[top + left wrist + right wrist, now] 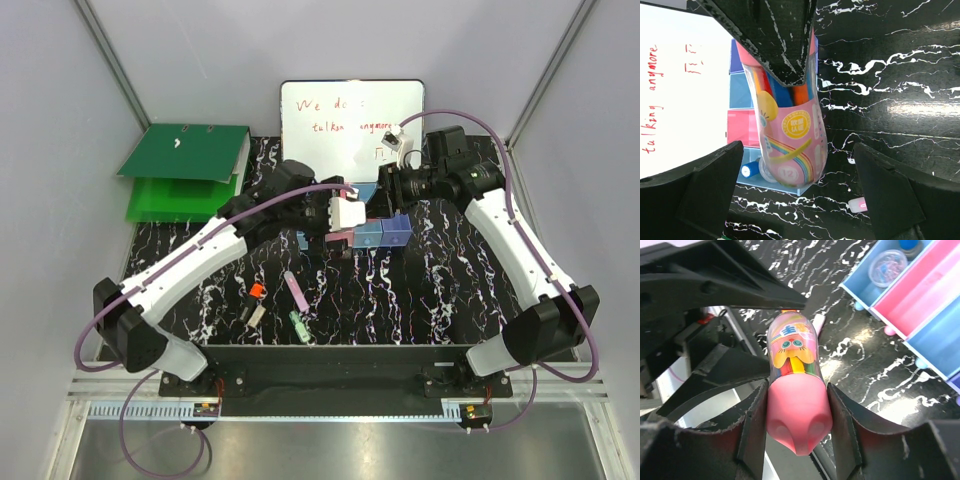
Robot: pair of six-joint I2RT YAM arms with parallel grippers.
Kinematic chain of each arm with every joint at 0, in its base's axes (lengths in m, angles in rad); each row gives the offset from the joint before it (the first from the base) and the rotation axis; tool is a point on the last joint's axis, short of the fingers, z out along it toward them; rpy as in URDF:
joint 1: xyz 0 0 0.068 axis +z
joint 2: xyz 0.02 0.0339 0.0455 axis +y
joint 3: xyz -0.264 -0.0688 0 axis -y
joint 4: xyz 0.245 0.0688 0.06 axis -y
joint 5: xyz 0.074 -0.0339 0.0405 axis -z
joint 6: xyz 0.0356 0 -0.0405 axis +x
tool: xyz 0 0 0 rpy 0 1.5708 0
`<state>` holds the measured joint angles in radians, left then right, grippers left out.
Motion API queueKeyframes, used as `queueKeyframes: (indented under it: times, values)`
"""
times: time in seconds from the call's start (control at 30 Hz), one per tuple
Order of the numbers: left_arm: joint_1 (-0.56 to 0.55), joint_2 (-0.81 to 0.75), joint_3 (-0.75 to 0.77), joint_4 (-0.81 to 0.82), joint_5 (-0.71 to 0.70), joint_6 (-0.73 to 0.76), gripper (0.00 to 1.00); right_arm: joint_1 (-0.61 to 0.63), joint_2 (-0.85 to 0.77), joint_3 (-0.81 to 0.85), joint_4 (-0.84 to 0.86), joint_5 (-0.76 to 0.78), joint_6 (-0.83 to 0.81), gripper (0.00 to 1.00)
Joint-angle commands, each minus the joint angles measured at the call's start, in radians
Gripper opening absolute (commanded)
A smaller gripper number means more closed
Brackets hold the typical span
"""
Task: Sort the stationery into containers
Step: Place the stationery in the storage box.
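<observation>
The left gripper (797, 150) stands wide open, its fingers either side of the pink-capped tube (790, 125) and clear of it. The tube hangs above the row of bins (740, 127), its pink cap clamped in the right gripper (799, 426).

Blocked above the bins (395, 232) by left tool (797, 150), right tool (798, 395) and tube (792, 350). Hemmed behind by whiteboard (350, 115), far left by binder (185, 165). Open across near-right tabletop (450, 290); cluttered near centre with stick (296, 290) and clip (298, 325).

Bright, even overhead light — soft glare on the black tabletop (920, 107), wrist views soft up close
</observation>
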<state>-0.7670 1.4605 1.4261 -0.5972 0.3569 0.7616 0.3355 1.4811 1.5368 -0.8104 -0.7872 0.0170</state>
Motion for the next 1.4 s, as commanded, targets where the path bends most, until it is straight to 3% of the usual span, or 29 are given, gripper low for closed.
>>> queueKeyframes:
  times: [0.0, 0.2, 0.33, 0.5, 0.63, 0.9, 1.37]
  values:
    - [-0.005, -0.057, -0.018, 0.059, -0.035, -0.021, 0.99, 0.000, -0.030, 0.025, 0.013, 0.051, -0.012, 0.00]
    - [-0.003, -0.169, -0.120, 0.057, -0.110, -0.035, 0.99, -0.004, -0.010, 0.071, -0.019, 0.195, -0.083, 0.00]
    - [-0.003, -0.284, -0.210, 0.047, -0.170, -0.036, 0.99, -0.019, 0.036, 0.121, -0.036, 0.409, -0.143, 0.00]
    - [0.001, -0.402, -0.312, 0.031, -0.222, -0.033, 0.99, -0.043, 0.197, 0.285, -0.143, 0.532, -0.293, 0.00]
    - [0.015, -0.445, -0.340, 0.031, -0.240, -0.051, 0.99, -0.047, 0.362, 0.512, -0.277, 0.652, -0.434, 0.00]
    - [0.037, -0.486, -0.381, 0.031, -0.240, -0.064, 0.99, -0.062, 0.660, 0.884, -0.504, 0.747, -0.580, 0.00]
    - [0.055, -0.485, -0.386, 0.031, -0.225, -0.064, 0.99, -0.063, 0.769, 0.919, -0.493, 0.789, -0.650, 0.00]
